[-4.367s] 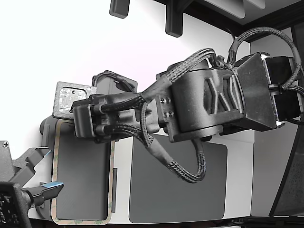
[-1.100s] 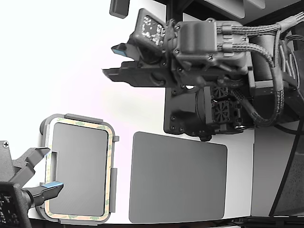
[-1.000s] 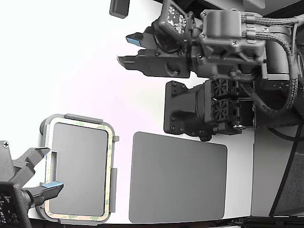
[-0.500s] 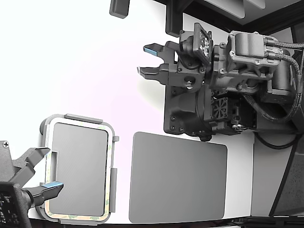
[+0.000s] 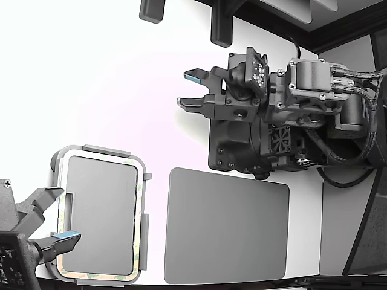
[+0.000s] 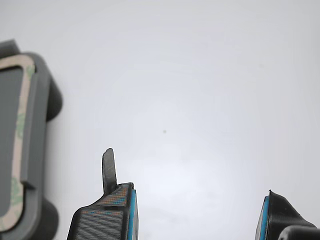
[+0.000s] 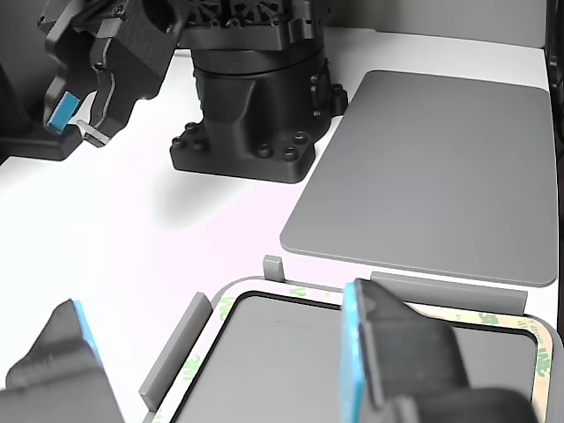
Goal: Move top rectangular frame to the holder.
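Note:
The top rectangular frame (image 5: 140, 205), a thin pale beige-green mottled band, lies flat in the light grey holder (image 5: 104, 150) at the lower left of the exterior view. In the wrist view, an end of the frame (image 6: 20, 125) and the holder (image 6: 39, 115) show at the picture's edge. The other view shows the frame (image 7: 498, 319) inside the holder's raised tabs (image 7: 441, 289). My gripper (image 5: 188, 89) hangs over bare white table, well away from the holder, towards the exterior view's upper middle. It is open (image 6: 195, 212) with nothing between its blue-padded fingers (image 7: 75, 106).
A dark grey rounded mat (image 5: 227, 226) lies beside the holder, on the exterior view's right. My arm's black base (image 5: 242, 145) stands behind the mat. A second arm's open gripper (image 5: 51, 220) sits at the holder's near edge, lower left in the exterior view.
My arm has lifted off the holder and drawn back to the exterior view's upper right. The frame stays behind, seated in the holder. In the last half second the gripper moved a little way down in the exterior view.

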